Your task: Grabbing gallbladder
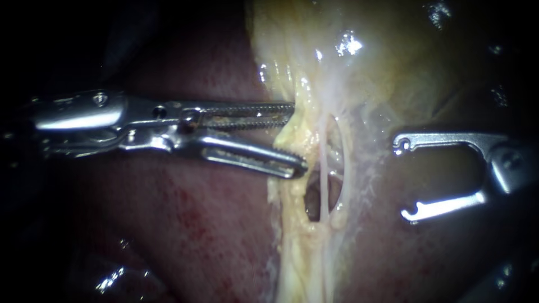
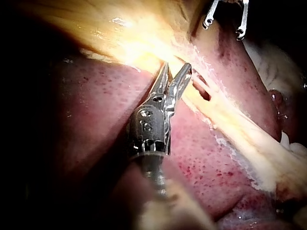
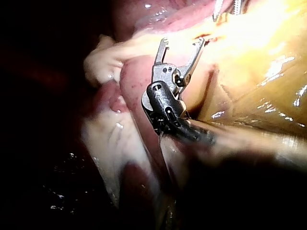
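The gallbladder [image 1: 370,62] is a pale yellow, glistening mass with a fatty yellow band [image 1: 292,235] running down from it. My left instrument [image 1: 297,137] has serrated jaws standing open at the band's left edge, and a lip of yellow tissue lies between them. In the left wrist view the left instrument [image 2: 176,72] also shows a gap between its jaws, at the yellow tissue [image 2: 139,48]. My right instrument [image 1: 405,179] holds its hooked jaws wide open, just right of the band and gripping nothing. In the right wrist view the right instrument [image 3: 182,45] is open too.
Dark red liver [image 1: 185,224] lies under and left of the band. A thin whitish strand crosses a small opening [image 1: 311,199] in the yellow tissue, between the two instruments. The right instrument [image 2: 225,21] shows ahead of the left instrument's jaws.
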`<act>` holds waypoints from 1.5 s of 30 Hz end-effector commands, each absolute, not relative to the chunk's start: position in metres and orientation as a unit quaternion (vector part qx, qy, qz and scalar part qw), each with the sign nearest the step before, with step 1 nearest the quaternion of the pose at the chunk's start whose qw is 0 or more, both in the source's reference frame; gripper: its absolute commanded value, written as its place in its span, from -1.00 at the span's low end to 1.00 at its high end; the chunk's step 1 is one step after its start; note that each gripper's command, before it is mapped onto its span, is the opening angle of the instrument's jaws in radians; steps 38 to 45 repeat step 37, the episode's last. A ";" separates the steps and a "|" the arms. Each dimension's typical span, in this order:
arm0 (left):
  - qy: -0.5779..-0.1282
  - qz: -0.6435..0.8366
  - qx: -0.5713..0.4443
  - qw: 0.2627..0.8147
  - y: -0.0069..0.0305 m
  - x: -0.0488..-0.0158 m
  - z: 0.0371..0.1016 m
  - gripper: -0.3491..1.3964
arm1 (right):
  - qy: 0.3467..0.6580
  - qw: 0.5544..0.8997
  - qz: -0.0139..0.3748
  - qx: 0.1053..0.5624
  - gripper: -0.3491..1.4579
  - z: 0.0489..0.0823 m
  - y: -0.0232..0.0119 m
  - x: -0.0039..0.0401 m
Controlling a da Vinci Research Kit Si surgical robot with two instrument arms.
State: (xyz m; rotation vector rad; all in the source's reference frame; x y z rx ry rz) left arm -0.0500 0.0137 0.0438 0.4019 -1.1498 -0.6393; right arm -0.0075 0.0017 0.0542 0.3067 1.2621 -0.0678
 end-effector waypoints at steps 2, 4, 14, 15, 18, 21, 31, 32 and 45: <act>-0.530 -0.298 0.187 0.771 0.0138 -0.0499 0.0439 -0.67 | 0.588 0.796 -0.032 0.143 0.04 0.0542 0.0017 -0.0076; -0.529 -0.303 0.190 0.770 0.0138 -0.0498 0.0440 -0.90 | 0.588 0.796 -0.032 0.143 0.04 0.0542 0.0017 -0.0076; -0.526 -0.305 0.192 0.770 0.0137 -0.0494 0.0442 -1.00 | 0.588 0.796 -0.032 0.143 0.04 0.0542 0.0016 -0.0076; -0.526 -0.305 0.192 0.770 0.0137 -0.0493 0.0442 -1.00 | 0.588 0.796 -0.032 0.143 0.04 0.0542 0.0016 -0.0076; -0.526 -0.305 0.191 0.771 0.0136 -0.0493 0.0442 -1.00 | 0.588 0.796 -0.032 0.143 0.04 0.0542 0.0016 -0.0076; -0.526 -0.305 0.191 0.771 0.0135 -0.0492 0.0442 -1.00 | 0.588 0.796 -0.032 0.143 0.04 0.0542 0.0016 -0.0076; -0.526 -0.305 0.191 0.771 0.0133 -0.0491 0.0441 -1.00 | 0.588 0.796 -0.032 0.143 0.04 0.0542 0.0016 -0.0076; -0.526 -0.305 0.191 0.771 0.0133 -0.0492 0.0441 -1.00 | 0.588 0.796 -0.032 0.143 0.04 0.0542 0.0016 -0.0076; -0.526 -0.305 0.191 0.771 0.0133 -0.0491 0.0440 -1.00 | 0.588 0.796 -0.032 0.143 0.04 0.0543 0.0017 -0.0076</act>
